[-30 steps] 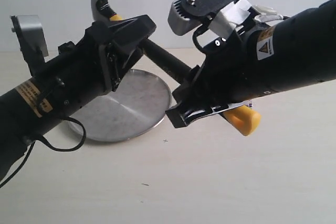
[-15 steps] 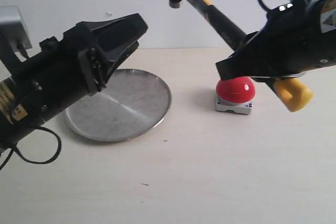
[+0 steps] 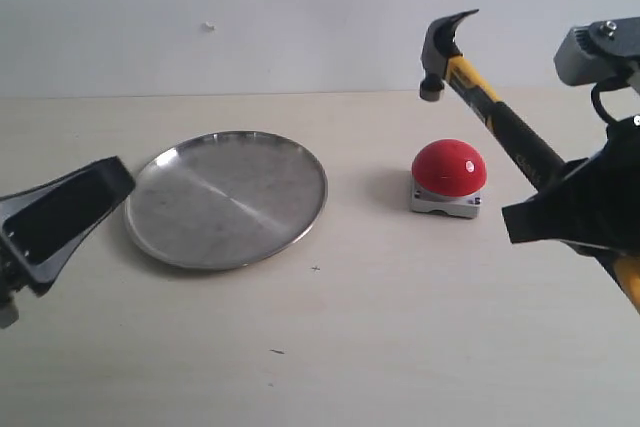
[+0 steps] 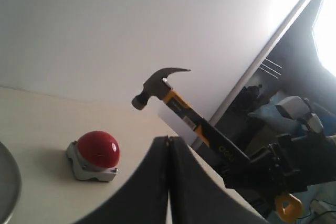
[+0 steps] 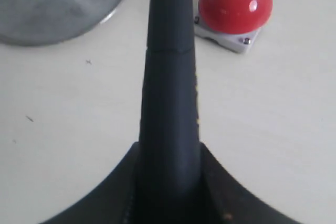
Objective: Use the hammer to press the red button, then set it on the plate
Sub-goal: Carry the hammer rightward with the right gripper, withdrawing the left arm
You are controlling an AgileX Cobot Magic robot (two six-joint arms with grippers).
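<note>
My right gripper [image 3: 556, 199] is shut on the black handle of the hammer [image 3: 482, 97]. It holds the hammer tilted, with the dark head up in the air above and slightly behind the red button [image 3: 449, 166]. The right wrist view has the handle [image 5: 170, 77] running out between the jaws of that gripper [image 5: 169, 153], past the red button [image 5: 235, 1] and the plate [image 5: 58, 3]. The plate [image 3: 228, 197] lies left of the button with nothing on it. My left gripper [image 3: 110, 179] is well above the table at the far left, shut and holding nothing [image 4: 169, 145].
The tabletop [image 3: 380, 337] is pale wood and a plain wall stands behind it. The left wrist view looks over the red button [image 4: 98, 149] at the raised hammer [image 4: 157, 82] and my right arm [image 4: 278, 166].
My left arm has pulled away down to the left and its jaws have shut. The right arm has swung right with the hammer, uncovering the red button.
</note>
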